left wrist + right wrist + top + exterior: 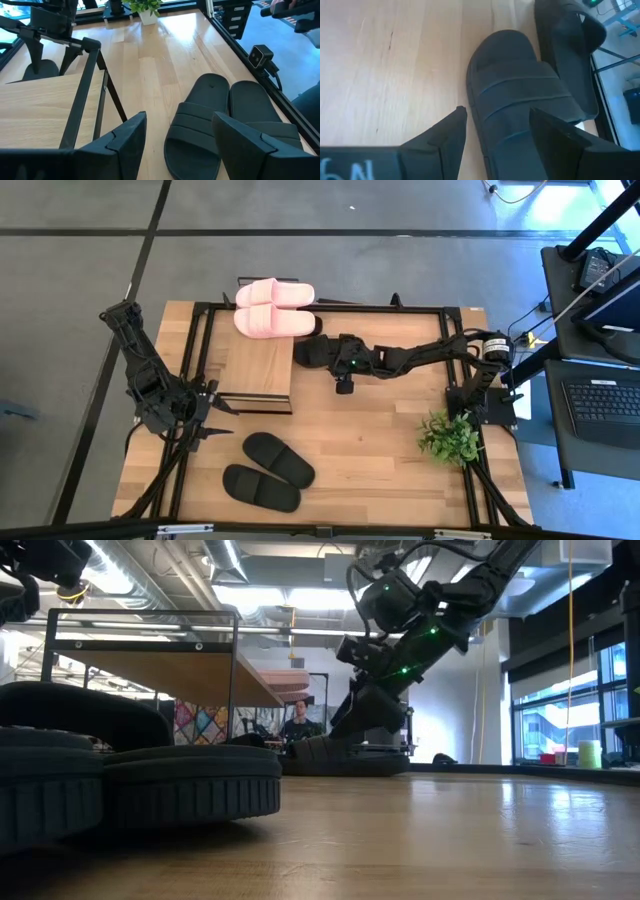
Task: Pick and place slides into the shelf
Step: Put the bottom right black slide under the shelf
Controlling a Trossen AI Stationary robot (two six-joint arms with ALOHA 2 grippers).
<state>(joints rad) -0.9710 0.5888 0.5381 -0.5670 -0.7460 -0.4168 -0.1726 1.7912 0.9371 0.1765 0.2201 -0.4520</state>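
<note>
The shelf (256, 366) stands left of the table's middle, with the pink slides (272, 308) side by side at its far end. One black pair (266, 471) lies flat near the table's front edge. Another black pair lies just right of the shelf. One of its slides (517, 85) lies flat under my right gripper (495, 140), which is open and slants down over it. The other slide (570, 45) sits tilted beside the first. My left gripper (185, 150) waits open at the shelf's near left corner. My right gripper hangs open over the black slide's strap (520, 105), slanting down from the table's right. One finger (445, 142) is beside the slide over bare wood, the other (565, 145) over the strap. I cannot tell whether either finger touches it.
A potted plant (450, 437) stands at the near right of the table. A black frame (400, 307) runs round the tabletop. A small camera (260, 55) sits at the near edge. A person (298, 720) is in the room beyond the table.
</note>
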